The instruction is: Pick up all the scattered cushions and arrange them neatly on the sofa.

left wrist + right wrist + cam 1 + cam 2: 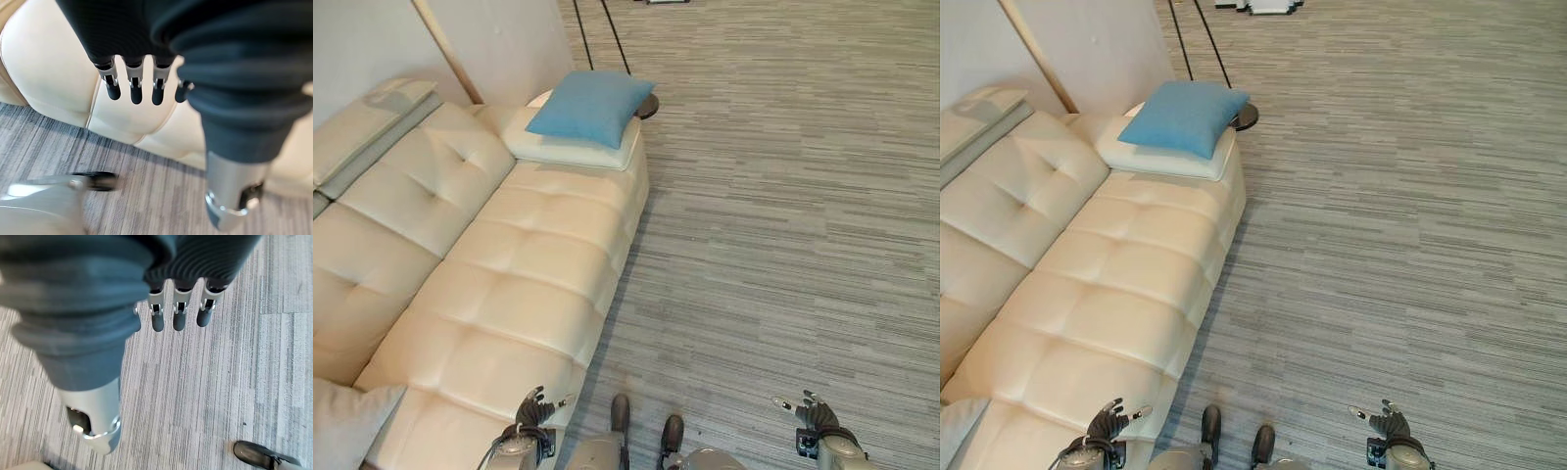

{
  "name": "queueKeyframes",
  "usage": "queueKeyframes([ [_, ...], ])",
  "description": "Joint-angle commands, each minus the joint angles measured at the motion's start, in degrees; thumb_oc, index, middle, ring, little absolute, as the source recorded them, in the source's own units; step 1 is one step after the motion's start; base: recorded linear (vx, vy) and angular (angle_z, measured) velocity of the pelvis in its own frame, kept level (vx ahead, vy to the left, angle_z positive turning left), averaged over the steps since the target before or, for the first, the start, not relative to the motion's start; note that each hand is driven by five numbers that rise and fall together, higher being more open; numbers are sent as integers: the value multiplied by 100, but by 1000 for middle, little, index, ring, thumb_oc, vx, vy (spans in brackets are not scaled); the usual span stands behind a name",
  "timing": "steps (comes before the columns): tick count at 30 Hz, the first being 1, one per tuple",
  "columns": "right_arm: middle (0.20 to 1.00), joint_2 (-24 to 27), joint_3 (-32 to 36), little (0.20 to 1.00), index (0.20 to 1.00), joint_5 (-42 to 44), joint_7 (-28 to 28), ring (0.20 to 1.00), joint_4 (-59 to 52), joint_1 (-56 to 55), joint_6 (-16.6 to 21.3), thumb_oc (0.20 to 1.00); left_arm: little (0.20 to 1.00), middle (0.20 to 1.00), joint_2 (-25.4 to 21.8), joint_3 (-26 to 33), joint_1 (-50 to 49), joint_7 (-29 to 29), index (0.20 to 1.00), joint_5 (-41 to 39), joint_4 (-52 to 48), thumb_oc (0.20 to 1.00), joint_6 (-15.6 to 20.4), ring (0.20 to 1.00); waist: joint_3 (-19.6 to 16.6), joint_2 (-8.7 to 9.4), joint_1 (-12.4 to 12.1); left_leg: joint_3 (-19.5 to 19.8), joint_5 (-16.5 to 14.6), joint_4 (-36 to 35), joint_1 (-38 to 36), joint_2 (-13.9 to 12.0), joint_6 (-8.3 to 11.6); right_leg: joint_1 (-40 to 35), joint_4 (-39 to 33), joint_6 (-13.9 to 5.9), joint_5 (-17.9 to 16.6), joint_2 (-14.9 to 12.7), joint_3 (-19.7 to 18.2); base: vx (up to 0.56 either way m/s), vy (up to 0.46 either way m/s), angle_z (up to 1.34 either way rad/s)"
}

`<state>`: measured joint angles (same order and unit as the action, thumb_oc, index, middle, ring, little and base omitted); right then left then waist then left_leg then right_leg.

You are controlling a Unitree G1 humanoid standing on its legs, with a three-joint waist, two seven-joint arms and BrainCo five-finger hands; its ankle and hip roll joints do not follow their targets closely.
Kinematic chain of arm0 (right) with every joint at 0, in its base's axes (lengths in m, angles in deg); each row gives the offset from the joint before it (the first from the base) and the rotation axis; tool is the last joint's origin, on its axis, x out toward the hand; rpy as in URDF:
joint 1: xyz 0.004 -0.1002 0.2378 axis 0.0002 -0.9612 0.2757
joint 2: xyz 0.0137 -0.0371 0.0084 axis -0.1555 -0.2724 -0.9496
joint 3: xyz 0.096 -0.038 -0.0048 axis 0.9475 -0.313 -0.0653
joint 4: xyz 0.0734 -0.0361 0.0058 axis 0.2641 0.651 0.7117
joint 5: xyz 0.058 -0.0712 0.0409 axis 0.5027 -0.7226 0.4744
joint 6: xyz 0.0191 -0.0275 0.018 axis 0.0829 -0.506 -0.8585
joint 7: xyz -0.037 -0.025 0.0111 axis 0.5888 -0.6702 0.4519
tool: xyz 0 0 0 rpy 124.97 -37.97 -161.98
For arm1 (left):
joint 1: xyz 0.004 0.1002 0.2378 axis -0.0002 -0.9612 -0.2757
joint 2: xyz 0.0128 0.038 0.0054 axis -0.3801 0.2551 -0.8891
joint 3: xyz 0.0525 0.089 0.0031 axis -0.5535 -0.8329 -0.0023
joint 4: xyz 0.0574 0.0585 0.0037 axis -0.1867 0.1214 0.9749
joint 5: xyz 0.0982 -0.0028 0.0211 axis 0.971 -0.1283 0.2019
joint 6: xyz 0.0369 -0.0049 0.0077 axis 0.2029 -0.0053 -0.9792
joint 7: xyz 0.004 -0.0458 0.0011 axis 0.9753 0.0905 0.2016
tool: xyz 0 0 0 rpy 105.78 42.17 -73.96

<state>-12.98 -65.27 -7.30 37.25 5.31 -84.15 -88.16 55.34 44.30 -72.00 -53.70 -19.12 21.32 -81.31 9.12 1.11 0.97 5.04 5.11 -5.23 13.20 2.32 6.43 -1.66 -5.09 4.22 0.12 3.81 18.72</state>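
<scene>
From the head views, the blue cushion (590,105) lies on the sofa (529,284) at its far end, nearer the left hand (534,411). Left wrist view: fingers (136,90) loose (holding nothing). Right wrist view: right hand (176,308) loose over the carpet (220,391).

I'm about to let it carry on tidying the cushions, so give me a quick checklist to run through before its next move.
1. Left robot hand free: ok, fingers relaxed, holding nothing, well above the sofa's front edge.
2. Right robot hand free: ok, open over the carpet.
3. Blue cushion placed: ok, lying flat on the white cushion at the far end of the sofa.
4. Grey cushion placed: cannot tell, cut off by the frame at the sofa's near end.
5. Cushions left on the carpet: ok, none on the visible stretch.
6. Seat space for more: ok, middle seats bare.
</scene>
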Motion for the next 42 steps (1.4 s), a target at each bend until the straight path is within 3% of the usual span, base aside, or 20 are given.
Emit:
queueKeyframes([
  [1, 1000, 266, 91, 1000, 1000, -44, 52, 1000, -164, 262, 176, 1000, 1000, 1000, -179, -116, 112, -49, 1000, 139, -121, 1000, 71, 1000, 84, -267, -128, -161, 35, 23, 259, 219, -224, -531, 325, -542, 896, -243, -745, 489, 27, -12],
  [4, 1000, 216, 8, 1000, 1000, -116, 24, 1000, -235, 364, 145, 1000, 1000, 1000, -217, -68, 63, -77, 1000, 173, -92, 1000, 70, 1000, 15, -262, -259, -256, 286, 23, 296, 249, -213, -940, 284, -619, 1041, -230, -1136, 555, 89, -32],
  [7, 1000, 93, -106, 1000, 1000, -275, -78, 1000, -287, 298, 135, 1000, 1000, 1000, -232, -37, -18, -102, 1000, 126, -19, 1000, 72, 1000, -181, -142, -321, -300, 399, 89, 100, 326, -486, -1123, 679, -808, 1095, -483, -1235, 701, 165, -105],
  [8, 1000, 47, -100, 1000, 1000, -271, -110, 1000, -261, 298, 125, 1000, 1000, 1000, -244, -70, -6, -106, 1000, 163, -14, 1000, 69, 1000, -242, -37, -331, -367, 197, 292, 76, 387, -628, -974, 1269, -928, 915, -637, -1265, 622, 159, -44],
  [10, 1000, -10, -125, 1000, 1000, -263, -170, 1000, -295, 289, 138, 1000, 1000, 1000, -337, -98, -17, -80, 1000, 254, -148, 1000, 76, 1000, -167, 76, -326, -580, -131, 434, -145, 453, -869, -341, 2836, -1207, -51, -914, -1278, 447, 140, -3],
  [11, 1000, -9, -125, 1000, 1000, -263, -170, 1000, -295, 290, 138, 1000, 1000, 1000, -336, -97, -16, -79, 1000, 255, -148, 1000, 76, 1000, -179, 72, -331, -585, -126, 434, -127, 447, -869, -313, 2852, -1206, -50, -910, -1285, 455, 193, -66],
  [12, 1000, -19, -159, 1000, 1000, -331, -181, 1000, -296, 306, 112, 1000, 1000, 1000, -389, -130, -8, -71, 1000, 263, -281, 1000, 51, 1000, -17, 60, -285, -820, -390, 480, -474, 489, -1015, 197, 3987, -1341, -733, -1206, -1100, 494, 208, -73],
  [14, 1000, -44, -156, 1000, 1000, -355, -165, 1000, -297, 298, 74, 1000, 1000, 1000, -417, -157, 57, -87, 1000, 247, -295, 1000, 28, 1000, 130, -44, -230, -956, -577, 352, -934, 431, -1125, 704, 4532, -1159, -565, -1399, -895, 537, 218, -32],
  [16, 1000, -59, -85, 1000, 1000, -273, -150, 1000, -225, 282, 73, 1000, 1000, 1000, -388, -122, 153, -94, 1000, 167, -271, 1000, 42, 1000, 292, -264, -184, -1078, -789, 252, -1424, 265, -1096, 1352, 3753, -972, 239, -1276, -576, 586, 123, -2],
  [17, 1000, -67, -58, 1000, 1000, -270, -135, 1000, -153, 273, 61, 1000, 1000, 1000, -376, -115, 173, -85, 1000, 159, -266, 1000, 37, 1000, 321, -309, -166, -1112, -877, 238, -1586, 222, -1071, 1401, 3396, -977, 330, -1257, -457, 638, 42, -18],
  [19, 1000, -90, 27, 1000, 1000, -234, -103, 1000, 3, 248, 38, 1000, 1000, 1000, -347, -55, 215, -60, 1000, 174, -173, 1000, 28, 1000, 370, -320, -124, -1178, -1036, 211, -1874, 173, -977, 1503, 1918, -1118, 154, -993, -448, 378, -43, -34],
  [20, 1000, -88, 27, 1000, 1000, -234, -104, 1000, 4, 249, 39, 1000, 1000, 1000, -346, -55, 216, -60, 1000, 174, -172, 1000, 29, 1000, 383, -335, -127, -1180, -1039, 206, -1893, 155, -973, 1458, 1858, -1115, 123, -968, -441, 316, -84, -16],
  [22, 1000, -104, 159, 1000, 1000, -222, -86, 1000, 43, 186, 41, 1000, 1000, 1000, -355, 96, 295, -67, 1000, 255, -90, 1000, 49, 1000, 319, -243, -53, -1117, -1175, 87, -2277, 183, -804, 1489, 29, -1390, -420, -658, -552, 702, -183, 0],
  [25, 1000, -93, 281, 1000, 1000, -238, -64, 1000, 51, 66, 30, 1000, 1000, 1000, -351, 176, 348, -122, 1000, 298, -48, 1000, 85, 1000, 201, -234, 4, -962, -1274, 124, -2555, 165, -702, 1528, 9, -1437, -560, -628, -571, 542, -150, 24],
  [27, 1000, -106, 280, 1000, 1000, -188, -91, 1000, 119, -14, 40, 1000, 1000, 1000, -283, 188, 309, -151, 1000, 302, 85, 1000, 85, 1000, 46, -254, 15, -885, -1281, 506, -2588, 90, -629, 1301, 21, -1297, -677, -623, -568, 629, -193, 57],
  [32, 1000, 36, 214, 1000, 1000, -69, -107, 1000, 266, 105, 117, 1000, 1000, 1000, -114, 154, 300, -152, 1000, -56, 359, 1000, 96, 1000, 35, -360, -70, -880, -52, 3087, -1730, -170, -175, 713, 327, -870, -233, -508, -451, 517, -243, 11],
  [35, 1000, 85, 169, 1000, 1000, 4, -92, 1000, 369, 165, 108, 1000, 1000, 1000, -101, 132, 345, -175, 1000, -155, 497, 1000, 75, 1000, 128, -282, -128, -1152, -18, 3928, -1185, -420, -238, 339, 331, -654, 109, -471, -385, 403, -233, -7],
  [37, 1000, 86, 168, 1000, 1000, 11, -69, 1000, 430, 175, 76, 1000, 1000, 1000, -91, 134, 370, -185, 1000, -200, 506, 1000, 66, 1000, 157, -232, -164, -1217, -223, 3812, -976, -427, -317, 201, 309, -627, 181, -513, -379, 302, -132, 23],
  [40, 1000, 119, 127, 1000, 1000, 3, -58, 1000, 351, 146, 43, 1000, 1000, 1000, -103, 57, 352, -182, 1000, -163, 474, 1000, 44, 1000, 163, -116, -197, -1152, -808, 2675, -359, -112, -516, -162, 105, -686, 323, -620, -320, 354, -49, 30],
  [42, 1000, 172, 41, 1000, 1000, -112, -58, 1000, 333, 144, 38, 1000, 1000, 1000, -91, 48, 263, -195, 1000, -149, 413, 1000, 41, 1000, 103, -169, -224, -843, -277, 848, -342, 14, -451, -372, 23, -725, 398, -557, -231, 416, 17, 7],
])
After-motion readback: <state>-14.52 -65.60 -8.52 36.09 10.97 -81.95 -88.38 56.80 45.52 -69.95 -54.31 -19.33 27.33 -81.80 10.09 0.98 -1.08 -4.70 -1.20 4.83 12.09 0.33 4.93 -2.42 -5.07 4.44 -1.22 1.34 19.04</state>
